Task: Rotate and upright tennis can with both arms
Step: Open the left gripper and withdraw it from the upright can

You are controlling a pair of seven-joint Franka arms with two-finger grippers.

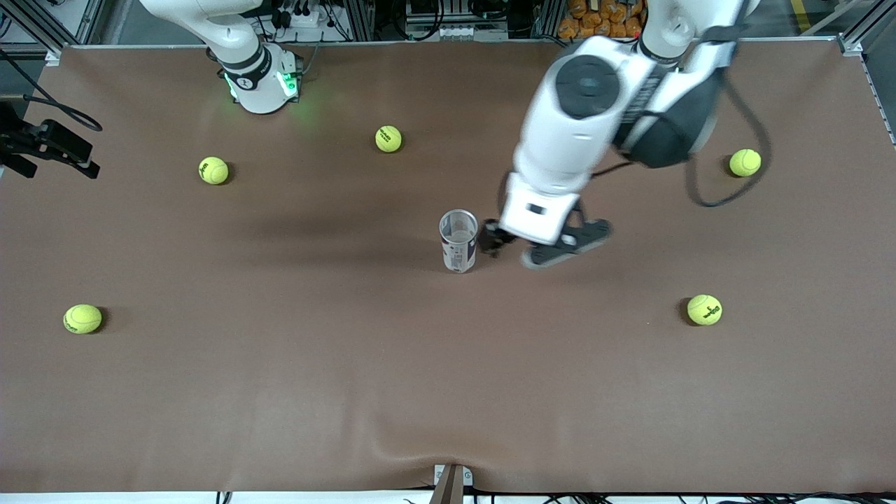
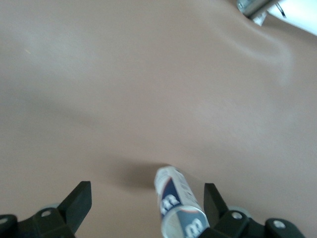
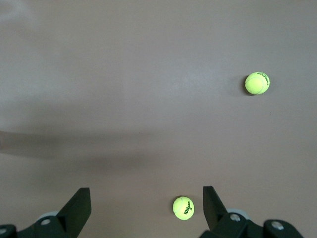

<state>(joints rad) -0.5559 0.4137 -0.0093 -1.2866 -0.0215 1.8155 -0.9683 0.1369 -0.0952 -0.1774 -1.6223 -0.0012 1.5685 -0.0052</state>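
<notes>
The tennis can stands upright near the middle of the brown table, its open silvery rim facing up. My left gripper hangs well above it, toward the left arm's end of the table, and is open. In the left wrist view the tennis can stands below, seen between the spread fingers of the left gripper, close to one fingertip. My right gripper is open and empty, high over the table; it shows at the left edge of the front view.
Several yellow-green tennis balls lie scattered on the table, among them one near the robots' bases and one toward the left arm's end. Two balls lie below the right gripper. The black device at the left edge of the front view is my right gripper.
</notes>
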